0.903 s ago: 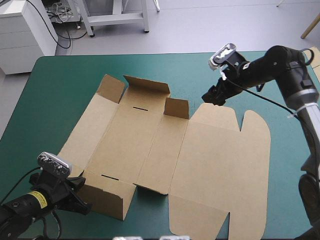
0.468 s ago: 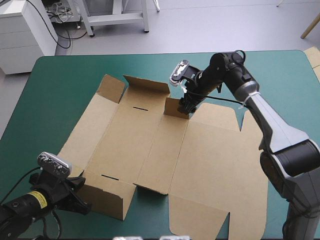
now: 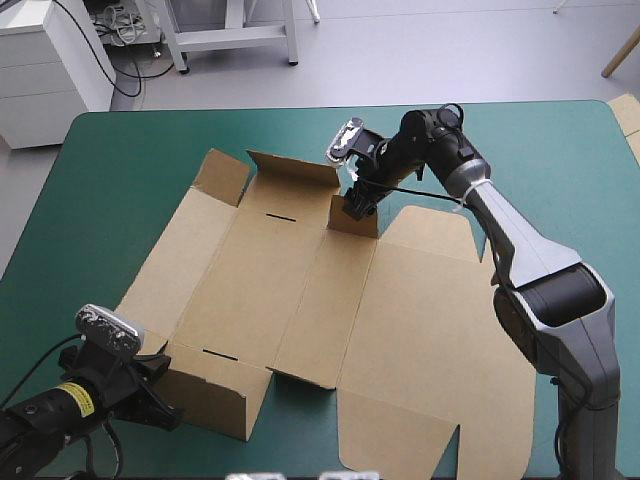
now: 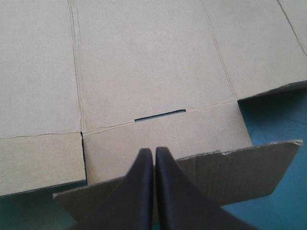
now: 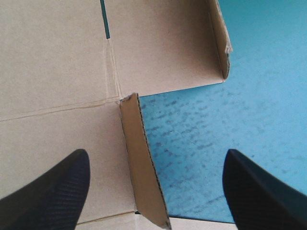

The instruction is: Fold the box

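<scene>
Right gripper (image 3: 355, 208) shifted left, astride brown box's (image 3: 300, 290) upright far flap (image 5: 141, 158), fingers apart, left gripper (image 4: 154, 153) closed at raised near wall (image 3: 215, 400).

The table (image 3: 120, 170) has a teal-green cover, and the only thing lying on it is the box (image 3: 400, 330), a cut sheet of brown board spread open across the middle. Most of the sheet lies flat on the cover, with the wide lid panel and its rounded tabs toward the table's right side. Three flaps along the sheet's far edge stand up, and at the near left a wall (image 3: 210, 400) is raised too. Two thin slots show in the flat panel between them. Bare cover runs along the far side and the left
</scene>
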`<state>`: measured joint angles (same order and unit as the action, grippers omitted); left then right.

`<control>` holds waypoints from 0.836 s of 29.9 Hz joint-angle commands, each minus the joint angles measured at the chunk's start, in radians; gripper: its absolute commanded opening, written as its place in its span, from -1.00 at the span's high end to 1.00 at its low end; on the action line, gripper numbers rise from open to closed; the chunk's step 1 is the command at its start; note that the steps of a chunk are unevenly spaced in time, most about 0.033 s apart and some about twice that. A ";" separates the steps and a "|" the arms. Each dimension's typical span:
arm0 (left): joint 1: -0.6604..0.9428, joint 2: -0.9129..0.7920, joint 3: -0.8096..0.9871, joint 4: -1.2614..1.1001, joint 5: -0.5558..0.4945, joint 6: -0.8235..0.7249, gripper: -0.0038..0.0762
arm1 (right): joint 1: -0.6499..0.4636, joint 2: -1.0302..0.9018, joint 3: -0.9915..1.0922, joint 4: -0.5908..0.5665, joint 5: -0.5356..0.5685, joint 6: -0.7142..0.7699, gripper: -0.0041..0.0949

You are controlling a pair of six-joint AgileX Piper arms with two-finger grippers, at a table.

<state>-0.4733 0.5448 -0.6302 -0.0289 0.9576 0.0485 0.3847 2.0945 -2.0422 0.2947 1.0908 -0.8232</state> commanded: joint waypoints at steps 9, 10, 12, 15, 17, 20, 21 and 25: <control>-0.008 0.004 -0.036 -0.015 -0.039 -0.003 0.92 | 0.001 0.003 -0.036 0.037 -0.005 -0.003 -0.48; -0.008 0.004 -0.036 -0.015 -0.037 -0.003 0.92 | 0.001 0.012 -0.036 0.041 -0.003 -0.003 -0.48; -0.008 0.004 -0.036 -0.015 -0.035 -0.003 0.92 | 0.001 0.026 -0.036 0.049 -0.003 -0.015 -0.46; -0.008 0.004 -0.036 -0.015 -0.035 -0.003 0.92 | 0.001 0.037 -0.036 0.068 -0.004 -0.025 -0.28; -0.008 0.004 -0.036 -0.015 -0.035 -0.003 0.92 | 0.001 0.040 -0.036 0.068 -0.004 -0.025 -0.06; -0.008 0.004 -0.036 -0.015 -0.035 -0.003 0.92 | 0.001 0.040 -0.036 0.064 -0.004 -0.029 0.44; -0.008 0.004 -0.036 -0.015 -0.035 -0.003 0.92 | 0.001 0.040 -0.036 0.064 -0.004 -0.032 0.61; -0.008 0.004 -0.036 -0.015 -0.035 -0.003 0.92 | 0.001 0.040 -0.036 0.066 -0.004 -0.093 0.96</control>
<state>-0.4733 0.5448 -0.6302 -0.0307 0.9728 0.0489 0.3858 2.1978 -2.0435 0.3376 1.1121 -0.8681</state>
